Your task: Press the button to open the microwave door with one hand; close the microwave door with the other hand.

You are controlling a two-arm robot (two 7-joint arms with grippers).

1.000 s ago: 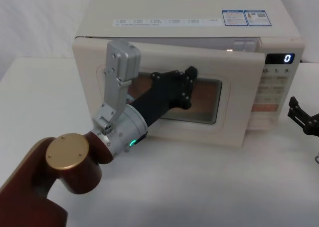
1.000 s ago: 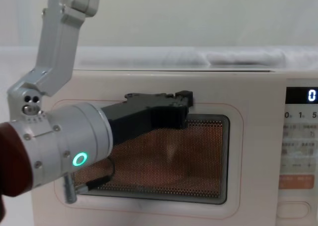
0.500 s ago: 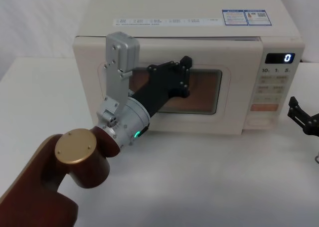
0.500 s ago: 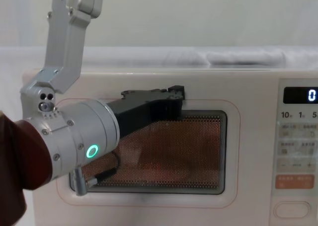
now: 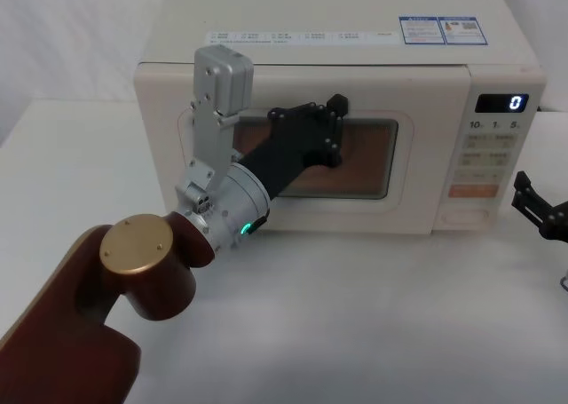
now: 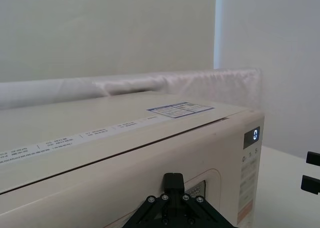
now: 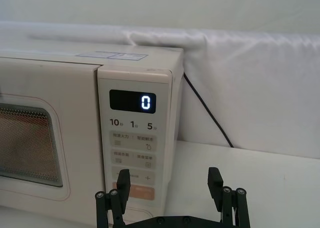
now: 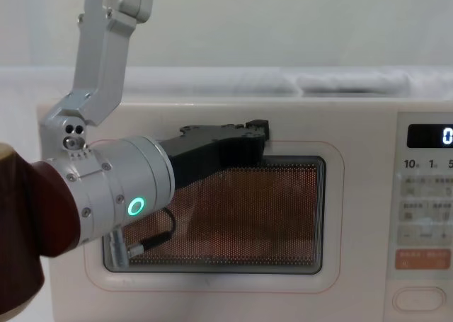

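Note:
The cream-white microwave (image 5: pixel 337 53) stands at the back of the table, its display (image 5: pixel 500 103) reading "0". The microwave door (image 5: pixel 302 204) is almost shut. My left gripper (image 5: pixel 335 107) is shut, and its tip rests against the door just above the dark window (image 8: pixel 248 216); the chest view has that tip (image 8: pixel 260 129) at the window's top edge. The pill-shaped button (image 5: pixel 465 217) sits lowest on the control panel. My right gripper (image 5: pixel 541 213) hovers open beside the panel, a little right of the button, with its fingers (image 7: pixel 215 180) spread wide.
White table (image 5: pixel 373 315) stretches in front of the microwave. My left arm's brown and silver links (image 5: pixel 142 271) cross the table's left front. A black cable (image 7: pixel 210 112) runs down the white draped backdrop behind the microwave's right side.
The door swung from ajar to almost shut, with my left gripper following it inward. The right gripper stayed where it was.

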